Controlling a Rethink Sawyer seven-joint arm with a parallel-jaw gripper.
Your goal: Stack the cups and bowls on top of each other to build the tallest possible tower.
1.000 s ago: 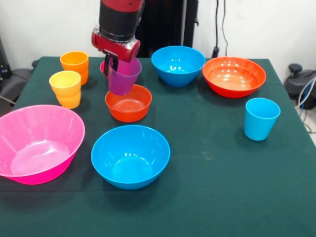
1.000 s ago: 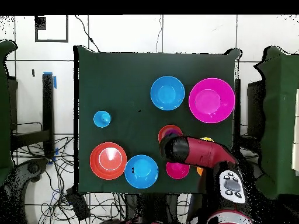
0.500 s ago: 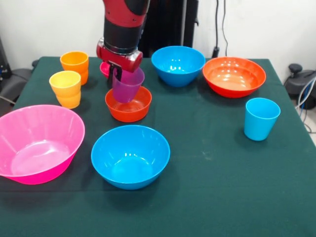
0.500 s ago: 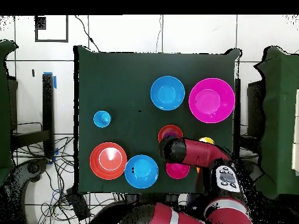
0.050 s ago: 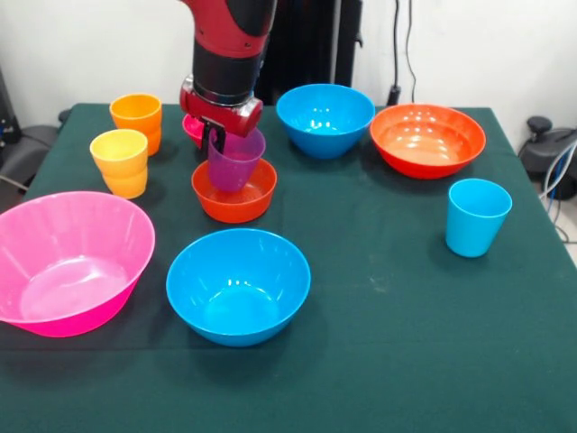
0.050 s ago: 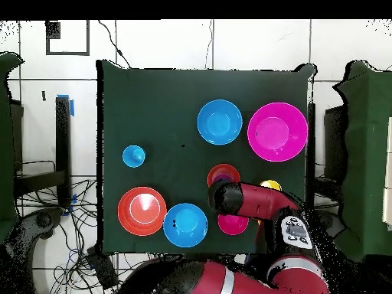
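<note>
**Purple cup going into the red bowl, could go sideways**

The gripper (image 5: pixel 216 142) has its jaws pinching the near-left rim of the purple cup (image 5: pixel 234 161), one finger inside and one outside as far as I can tell. The cup hangs tilted, its base down inside the small orange-red bowl (image 5: pixel 234 191), and I can't tell if it's touching bottom.

My worry: it's not upright, so letting go now could make it tip against the bowl wall or roll out. Pushing down on a slant could also shove the bowl.

The arm (image 5: pixel 225 54) comes nearly straight down. The small magenta bowl (image 5: pixel 191 126) sits just behind it, mostly hidden. The yellow cup (image 5: pixel 120 162) and orange cup (image 5: pixel 137 117) stand off to the left.
</note>
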